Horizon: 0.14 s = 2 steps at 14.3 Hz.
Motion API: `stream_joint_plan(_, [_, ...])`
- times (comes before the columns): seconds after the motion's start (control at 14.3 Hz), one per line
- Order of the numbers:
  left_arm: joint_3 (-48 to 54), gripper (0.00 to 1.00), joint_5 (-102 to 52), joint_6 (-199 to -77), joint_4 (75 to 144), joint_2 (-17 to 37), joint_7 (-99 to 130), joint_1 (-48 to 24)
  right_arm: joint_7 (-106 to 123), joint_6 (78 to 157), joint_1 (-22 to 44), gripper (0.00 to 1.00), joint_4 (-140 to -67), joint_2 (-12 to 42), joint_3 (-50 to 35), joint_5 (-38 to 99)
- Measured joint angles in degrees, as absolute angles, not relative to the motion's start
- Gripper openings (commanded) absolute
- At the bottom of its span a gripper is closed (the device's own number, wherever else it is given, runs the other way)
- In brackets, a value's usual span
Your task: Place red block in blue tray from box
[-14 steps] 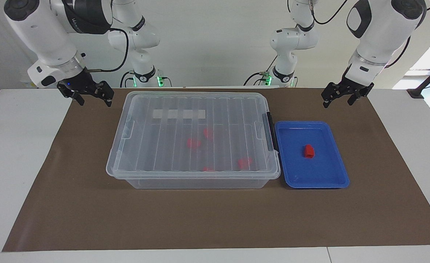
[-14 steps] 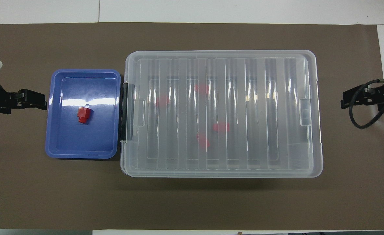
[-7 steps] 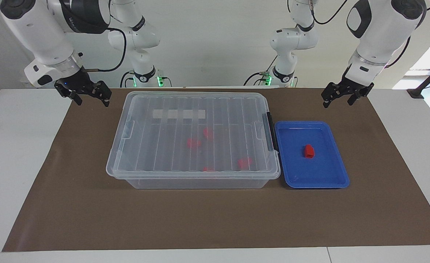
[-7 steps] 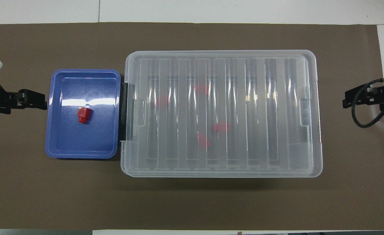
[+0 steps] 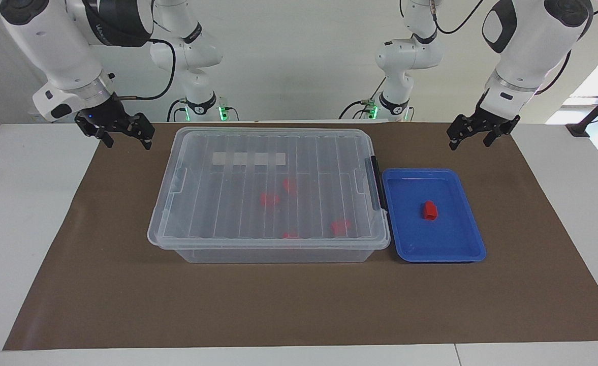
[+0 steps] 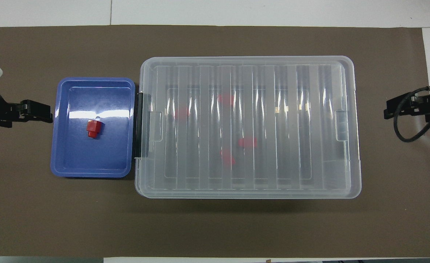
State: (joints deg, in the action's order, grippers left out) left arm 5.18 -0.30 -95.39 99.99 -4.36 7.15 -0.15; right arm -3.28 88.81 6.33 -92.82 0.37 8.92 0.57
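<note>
The red block (image 5: 429,211) lies in the middle of the blue tray (image 5: 441,256), apart from its rim; it also shows in the overhead view (image 6: 92,129) in the tray (image 6: 90,173). The box (image 5: 227,203) stands beside the tray with its clear ribbed lid shut (image 6: 309,164). My left gripper (image 5: 469,145) is open and empty in the air, over the mat beside the tray (image 6: 48,114). My right gripper (image 5: 128,144) is open and empty over the mat at the box's end away from the tray (image 6: 385,111).
Several red pieces (image 5: 269,199) show blurred through the box's lid (image 6: 247,142). A black latch (image 5: 376,183) is on the box's end next to the tray. A brown mat (image 5: 299,305) covers the table.
My right gripper has drawn slightly away from the box toward its own end of the table. The left gripper, block, tray and box have not moved.
</note>
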Motion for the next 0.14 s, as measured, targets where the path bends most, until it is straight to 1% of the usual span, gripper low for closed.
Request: stream_joint_plan(0.14, [5.2, 1.00, -0.3, -95.4, 100.0, -4.4, 7.2, -0.1, -3.3, 88.8, 6.3, 1.00, -92.8, 0.4, 8.9, 0.6])
